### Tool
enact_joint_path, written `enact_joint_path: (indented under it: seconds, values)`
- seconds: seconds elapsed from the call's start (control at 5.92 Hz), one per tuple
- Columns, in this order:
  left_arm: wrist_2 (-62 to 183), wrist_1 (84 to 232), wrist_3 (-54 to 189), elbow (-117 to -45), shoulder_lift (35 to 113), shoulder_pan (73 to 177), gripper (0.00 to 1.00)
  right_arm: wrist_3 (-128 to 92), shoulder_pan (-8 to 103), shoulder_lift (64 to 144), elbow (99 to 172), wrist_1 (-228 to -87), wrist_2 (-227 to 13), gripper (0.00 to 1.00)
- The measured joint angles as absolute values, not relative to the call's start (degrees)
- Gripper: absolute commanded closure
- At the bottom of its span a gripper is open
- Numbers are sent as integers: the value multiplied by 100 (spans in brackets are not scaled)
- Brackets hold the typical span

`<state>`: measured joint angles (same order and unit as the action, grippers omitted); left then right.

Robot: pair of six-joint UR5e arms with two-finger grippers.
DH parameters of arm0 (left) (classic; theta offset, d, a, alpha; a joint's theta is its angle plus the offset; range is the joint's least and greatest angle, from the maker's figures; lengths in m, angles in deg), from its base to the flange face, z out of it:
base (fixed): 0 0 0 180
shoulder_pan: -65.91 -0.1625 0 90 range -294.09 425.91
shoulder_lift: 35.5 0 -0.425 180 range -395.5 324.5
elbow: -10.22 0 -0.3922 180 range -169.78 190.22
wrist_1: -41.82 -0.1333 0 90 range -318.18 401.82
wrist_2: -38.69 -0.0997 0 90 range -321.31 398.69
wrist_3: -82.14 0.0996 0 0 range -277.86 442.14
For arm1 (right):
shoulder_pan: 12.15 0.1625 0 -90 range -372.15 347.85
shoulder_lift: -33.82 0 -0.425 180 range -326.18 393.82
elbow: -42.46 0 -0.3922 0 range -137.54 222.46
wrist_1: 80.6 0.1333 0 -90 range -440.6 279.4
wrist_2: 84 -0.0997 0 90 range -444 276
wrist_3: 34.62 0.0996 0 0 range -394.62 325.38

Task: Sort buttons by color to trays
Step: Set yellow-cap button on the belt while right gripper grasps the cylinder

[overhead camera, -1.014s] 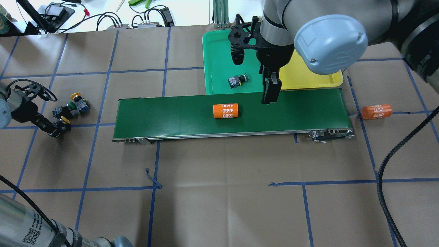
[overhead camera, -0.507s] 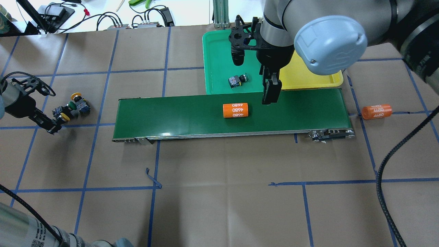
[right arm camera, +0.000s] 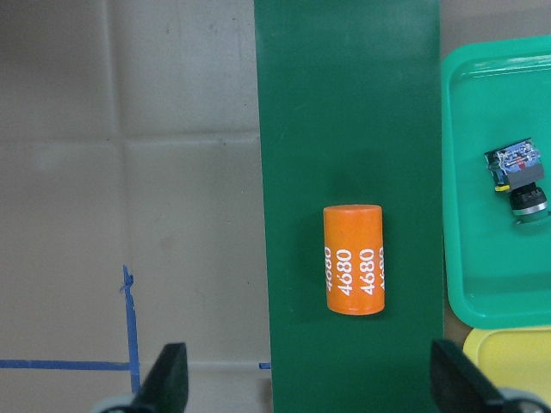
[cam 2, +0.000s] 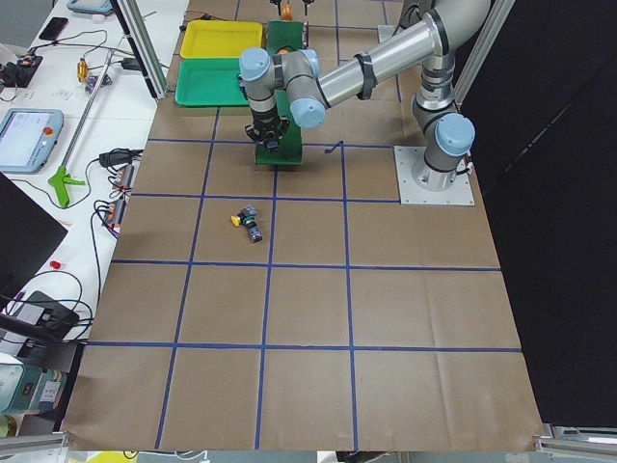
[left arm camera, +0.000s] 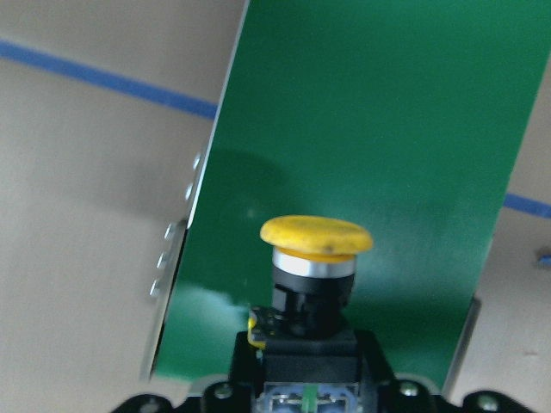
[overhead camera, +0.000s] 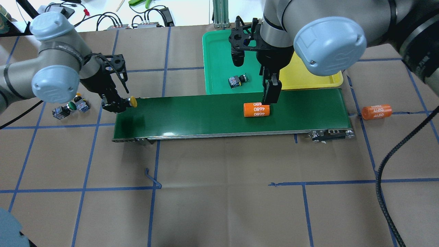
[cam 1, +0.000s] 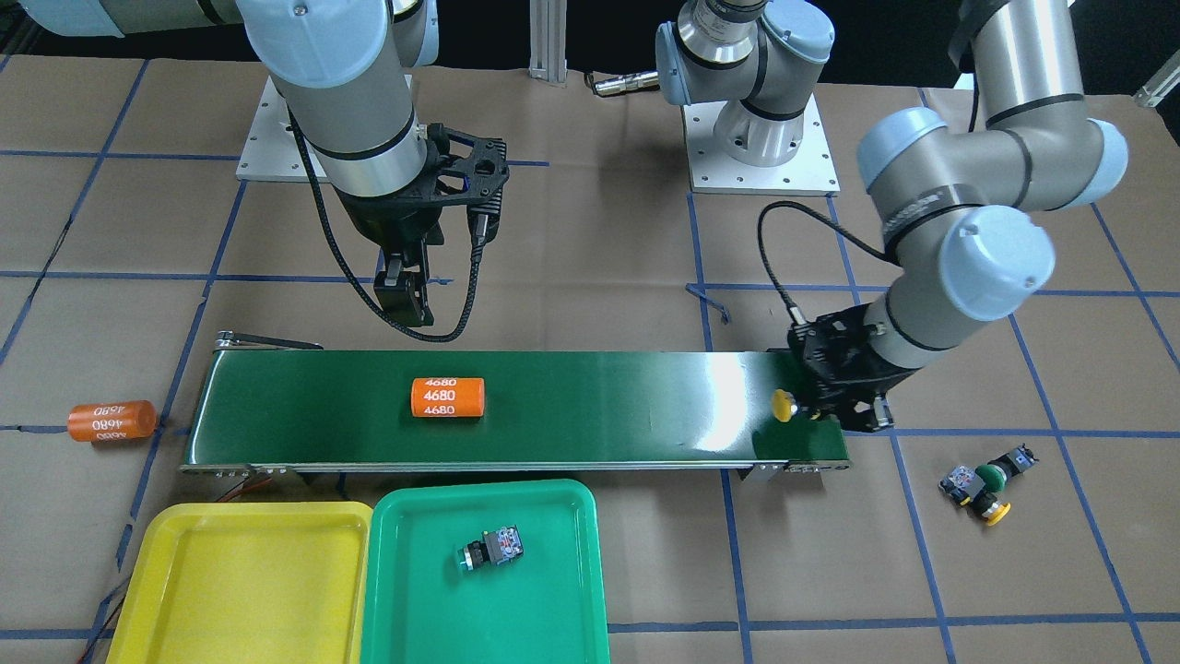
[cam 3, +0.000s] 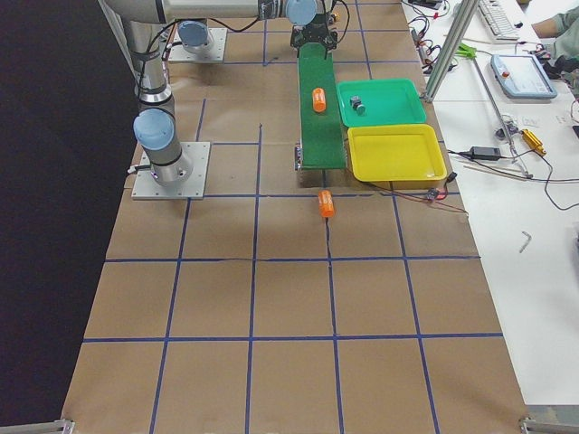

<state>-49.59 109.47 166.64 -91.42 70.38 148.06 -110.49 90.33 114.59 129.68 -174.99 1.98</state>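
Button with a yellow cap (overhead camera: 133,102) is clamped by its black body in the left gripper (overhead camera: 118,104), cap sticking out over the left end of the conveyor belt (overhead camera: 205,115), between the long edges and seemingly just clear of the surface. Best bet: shift it toward the belt's middle, go low, then let go gently so it can't roll off the side. The right gripper (overhead camera: 270,96) hangs spread wide and empty over the orange cylinder (overhead camera: 256,110), and should leave that and take the button to the yellow tray (overhead camera: 308,77).

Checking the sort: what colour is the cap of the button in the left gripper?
Yellow. The button shows best in the left wrist-mounted view.
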Motion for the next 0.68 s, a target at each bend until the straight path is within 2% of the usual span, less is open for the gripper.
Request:
enact_joint_path:
  seconds: [0.17, 0.34, 0.68]
  values:
    - [-4982, 10924, 16711, -9263, 7087, 15163, 19, -11048, 9033, 11459, 12971, -17499, 202, 0]
    - [-5029, 10851, 16727, -9425, 7095, 15347, 1, -11048, 9033, 11459, 12973, -17499, 204, 0]
    - [-5078, 10748, 16744, -9485, 7035, 15183, 1, -11045, 9033, 11458, 12974, -17499, 204, 0]
